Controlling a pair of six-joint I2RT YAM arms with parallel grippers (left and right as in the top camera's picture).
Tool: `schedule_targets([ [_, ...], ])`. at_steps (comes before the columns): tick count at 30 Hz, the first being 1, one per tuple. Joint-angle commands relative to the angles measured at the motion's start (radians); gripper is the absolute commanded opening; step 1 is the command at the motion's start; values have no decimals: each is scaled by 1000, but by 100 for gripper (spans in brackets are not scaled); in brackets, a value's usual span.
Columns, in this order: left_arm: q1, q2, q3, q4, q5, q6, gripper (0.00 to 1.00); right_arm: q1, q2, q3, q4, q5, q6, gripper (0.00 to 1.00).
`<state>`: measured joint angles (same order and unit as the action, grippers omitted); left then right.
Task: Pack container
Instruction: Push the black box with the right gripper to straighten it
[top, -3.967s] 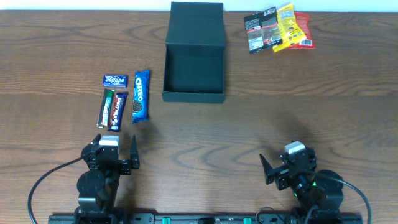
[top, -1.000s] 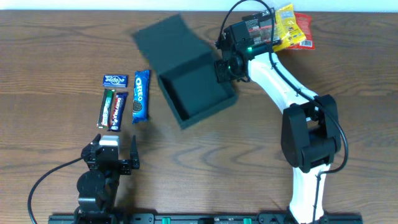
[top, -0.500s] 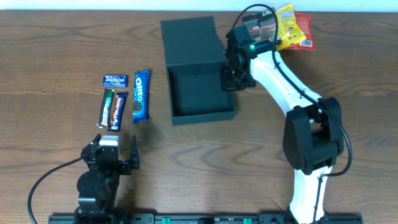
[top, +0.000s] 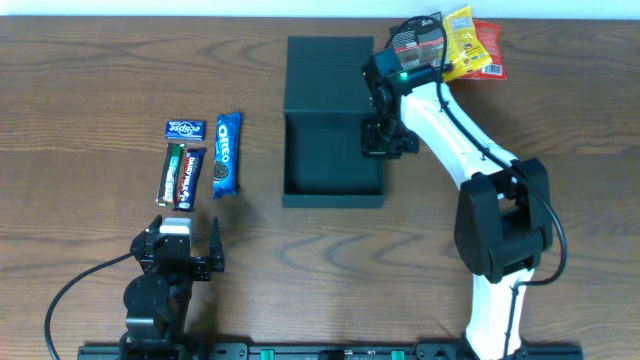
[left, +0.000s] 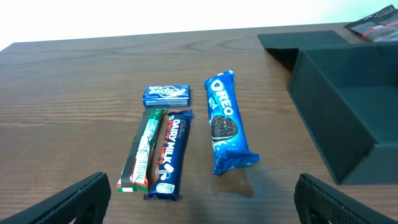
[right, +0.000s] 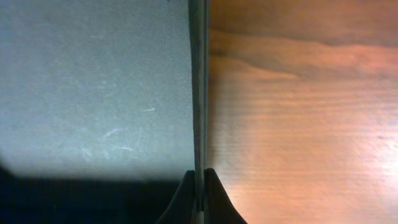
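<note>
The dark teal-black matte rectangular cardboard box (top: 333, 150) lies open near the tabletop's far edge, its right wall pinched in the clenched right gripper (top: 383, 137).

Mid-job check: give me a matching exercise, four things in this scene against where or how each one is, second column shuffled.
1. Oreo pack
2. right gripper
3. left gripper
4. yellow packet

a. open, holding nothing, at the table's near edge
b. far right, next to the red packet
c. shut on the box's right wall
d. left of the box, beside the Dairy Milk bar

Pairs: 1-d, 2-c, 3-a, 4-b.
</note>
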<state>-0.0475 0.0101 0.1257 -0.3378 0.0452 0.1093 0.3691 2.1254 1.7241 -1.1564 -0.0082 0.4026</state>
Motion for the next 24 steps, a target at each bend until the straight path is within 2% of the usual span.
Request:
schedule_targets([
  [1, 0, -6, -22, -8, -1, 14, 95, 7, 2, -30, -27, 60, 8, 2],
  [9, 0, -6, -22, -8, -1, 14, 95, 35, -77, -36, -68, 60, -46, 2],
  [15, 0, -6, -22, -8, -1, 14, 95, 56, -130, -98, -37, 61, -72, 2],
  [24, 0, -6, -22, -8, -1, 14, 95, 60, -142, -168, 16, -25, -41, 2],
])
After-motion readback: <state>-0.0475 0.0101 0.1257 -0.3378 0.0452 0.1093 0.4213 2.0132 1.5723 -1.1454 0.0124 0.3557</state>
